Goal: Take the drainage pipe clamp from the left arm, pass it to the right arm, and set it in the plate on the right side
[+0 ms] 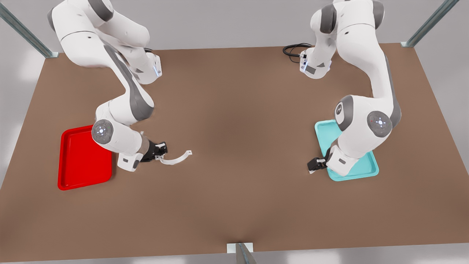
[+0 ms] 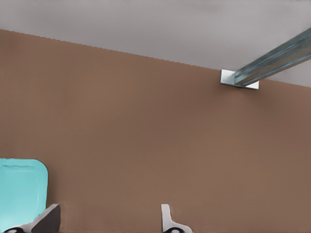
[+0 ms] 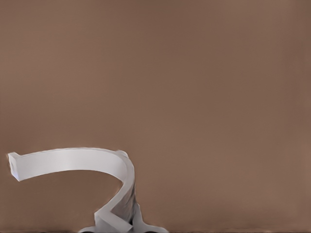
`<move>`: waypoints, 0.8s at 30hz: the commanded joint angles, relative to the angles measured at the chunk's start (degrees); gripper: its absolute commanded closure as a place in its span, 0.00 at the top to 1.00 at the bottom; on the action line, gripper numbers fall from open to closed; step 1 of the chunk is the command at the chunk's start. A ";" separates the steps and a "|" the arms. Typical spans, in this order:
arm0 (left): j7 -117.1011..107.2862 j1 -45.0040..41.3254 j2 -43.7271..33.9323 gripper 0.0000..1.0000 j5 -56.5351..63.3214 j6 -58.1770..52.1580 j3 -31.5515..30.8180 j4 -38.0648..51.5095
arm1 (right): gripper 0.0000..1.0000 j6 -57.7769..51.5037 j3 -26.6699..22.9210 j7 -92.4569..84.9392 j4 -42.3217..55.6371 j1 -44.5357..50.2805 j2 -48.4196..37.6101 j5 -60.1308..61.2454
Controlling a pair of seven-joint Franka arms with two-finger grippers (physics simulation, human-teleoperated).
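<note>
The white drainage pipe clamp (image 1: 178, 158) hangs just above the brown table, held by one end tab in my right gripper (image 1: 159, 151), which is shut on it. This gripper is at the front view's left, just beside the red plate (image 1: 78, 172). In the right wrist view the clamp (image 3: 73, 162) curves away from the fingertips (image 3: 138, 224). My left gripper (image 1: 314, 165) waits at the front view's right, low over the bare table just left of the teal tray's near part. Its fingers (image 2: 48, 218) stand open with nothing between them.
The teal tray (image 2: 19, 189) lies under the left arm. Metal frame posts (image 2: 272, 60) rise at the table corners, and a bracket (image 1: 240, 249) sits on the near edge. A black cable (image 1: 293, 49) loops at the back. Bare brown table (image 1: 238, 146) lies between the arms.
</note>
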 commanded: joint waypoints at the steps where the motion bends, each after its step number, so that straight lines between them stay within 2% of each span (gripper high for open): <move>1: 16.77 -0.07 -1.90 1.00 2.32 -8.87 3.32 0.03 | 0.21 -0.24 2.56 -0.61 -2.55 -6.33 -1.44 -0.25; 5: 20.29 0.10 -6.46 1.00 3.01 -14.23 5.26 -0.58 | 0.21 -0.76 3.53 -16.25 -6.33 -20.74 -3.90 -0.17; 6: 20.38 2.02 -7.52 1.00 6.43 -14.32 2.29 -1.02 | 0.21 -1.47 3.45 -18.36 -6.50 -22.67 -3.90 -0.17; 7: 19.94 12.98 -9.36 1.00 11.96 -14.15 -12.01 -1.11 | 0.21 -1.65 3.44 -21.96 -6.59 -25.48 -3.90 -0.25; 8: 19.94 21.88 -10.60 1.00 15.05 -14.15 -22.23 -1.37 | 0.21 -2.26 3.44 -25.74 -6.85 -28.74 -3.90 -0.34; 9: 19.94 24.62 -11.21 1.00 15.76 -13.62 -25.15 -2.42 | 0.21 -2.44 3.44 -28.82 -7.99 -31.72 -3.90 -1.31; 13: 20.29 25.51 -12.80 1.00 15.85 -12.92 -25.51 -4.80 | 0.21 0.38 3.36 -35.95 -13.09 -40.52 -3.02 -3.42; 17: 19.85 25.33 -11.83 1.00 15.85 -10.98 -25.42 -6.03 | 0.21 4.59 2.57 -36.21 -11.52 -45.18 7.35 -12.03; 20: 19.50 24.71 -9.81 1.00 18.92 -10.45 -25.42 -5.77 | 0.21 7.32 -1.39 -36.30 -9.58 -45.53 11.31 -15.46; 21: 16.69 24.80 -10.25 1.00 19.37 -11.86 -25.42 -5.68 | 1.00 7.32 -1.39 -36.30 -9.32 -45.36 11.75 -18.53; 24: 15.81 24.19 -11.65 1.00 19.54 -13.79 -25.51 -5.59 | 1.00 6.26 0.19 -32.35 -8.70 -44.65 11.40 -18.71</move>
